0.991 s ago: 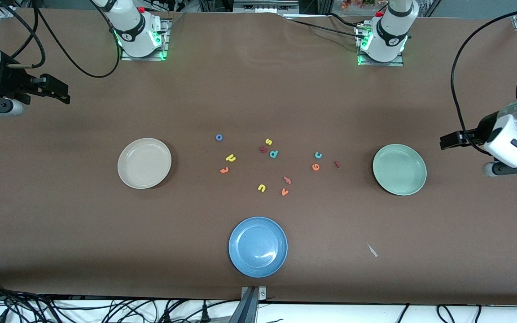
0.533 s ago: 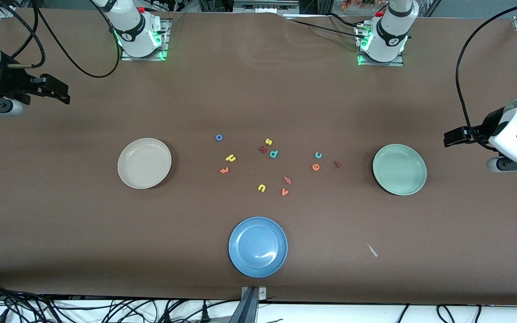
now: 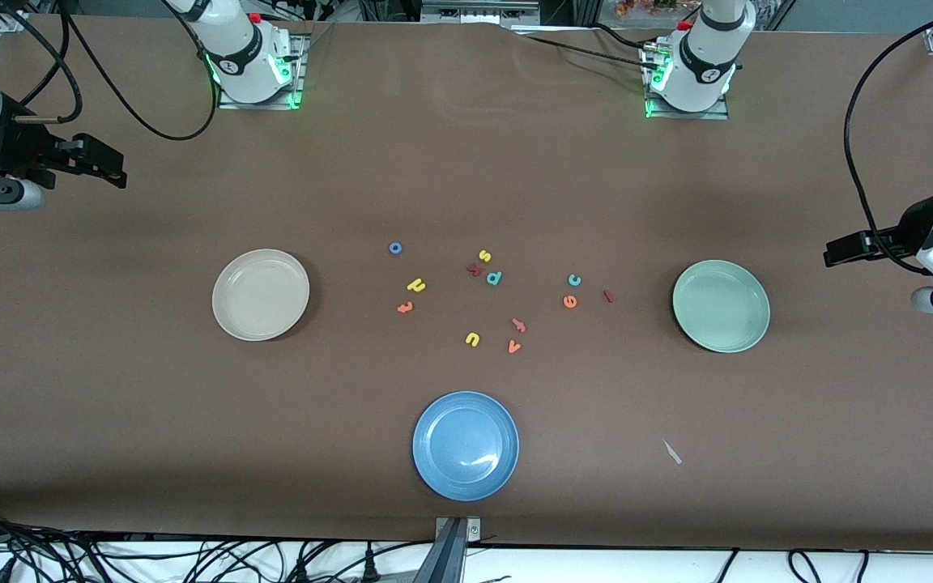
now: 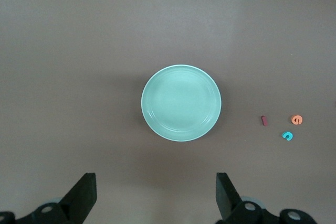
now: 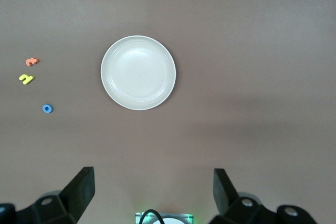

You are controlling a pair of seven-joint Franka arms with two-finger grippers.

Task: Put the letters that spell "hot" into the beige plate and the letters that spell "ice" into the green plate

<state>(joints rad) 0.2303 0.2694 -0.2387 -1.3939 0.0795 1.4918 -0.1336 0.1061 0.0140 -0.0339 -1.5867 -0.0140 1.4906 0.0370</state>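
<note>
- Front view, from one end of the brown table (image 3: 110, 405) to the other: my right gripper (image 3: 114, 168) hung in the air above the table's right-arm end, its two fingers spread wide and holding nothing.
- Next along, the beige plate (image 3: 261, 294) sat flat on the table with no letters in it.
- Beside that plate, toward the middle, the letters for "hot" lay loose and apart: the blue o (image 3: 395, 248) farthest from the front camera, the yellow h (image 3: 416, 284) nearer, the orange t (image 3: 405, 307) nearer again.
- At the table's middle lay the extras: a yellow s (image 3: 484, 256), a dark red letter (image 3: 475, 270) close to a teal p (image 3: 494, 278), and closer to the camera a yellow u (image 3: 472, 339), a salmon letter (image 3: 519, 325) and an orange v (image 3: 514, 346).
- Nearest the camera, a blue plate (image 3: 466, 444) stood empty.
- Toward the left arm's end lay the letters for "ice": the teal c (image 3: 574, 280), the orange e (image 3: 569, 301) just nearer the camera, the dark red i (image 3: 608, 296) beside them on the green plate's side.
- A pale scrap (image 3: 671, 452) rested on the table nearer the camera than the green plate (image 3: 721, 305), which was empty.
- Last, my left gripper (image 3: 839, 253) hung above the table's left-arm end, well apart from the green plate, fingers parted and holding nothing.
- From the left wrist, my own fingers (image 4: 84, 198) framed the green plate with c, e and i off to one side.
</note>
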